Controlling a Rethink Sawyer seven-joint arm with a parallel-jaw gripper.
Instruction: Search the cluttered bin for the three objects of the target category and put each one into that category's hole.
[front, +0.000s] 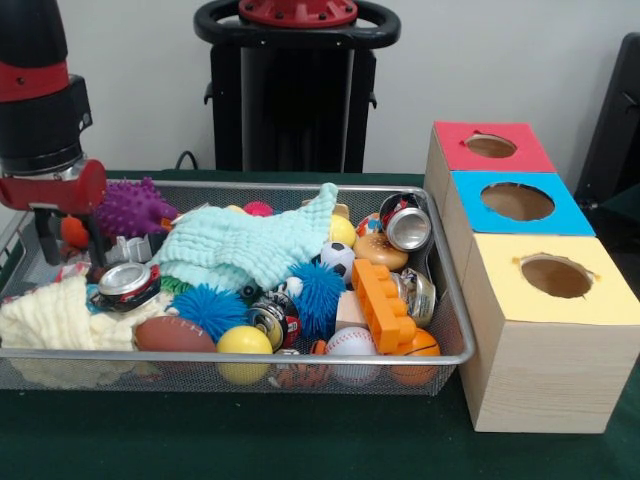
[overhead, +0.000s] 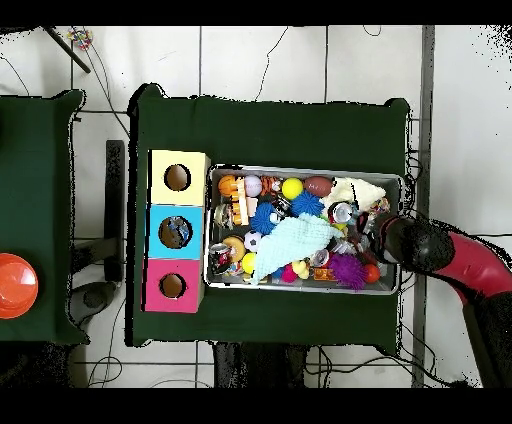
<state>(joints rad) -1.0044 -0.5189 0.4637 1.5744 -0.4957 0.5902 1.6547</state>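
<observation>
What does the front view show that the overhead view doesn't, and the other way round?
Only the front view shows the wood-grain side of the yellow-topped box and the mesh front wall of the cluttered bin. Only the overhead view shows the whole green cloth, the tiled floor and an orange round object on a second table. Both show the bin, the three boxes, the light green cloth and the arm at the bin's end by the purple spiky ball.
</observation>
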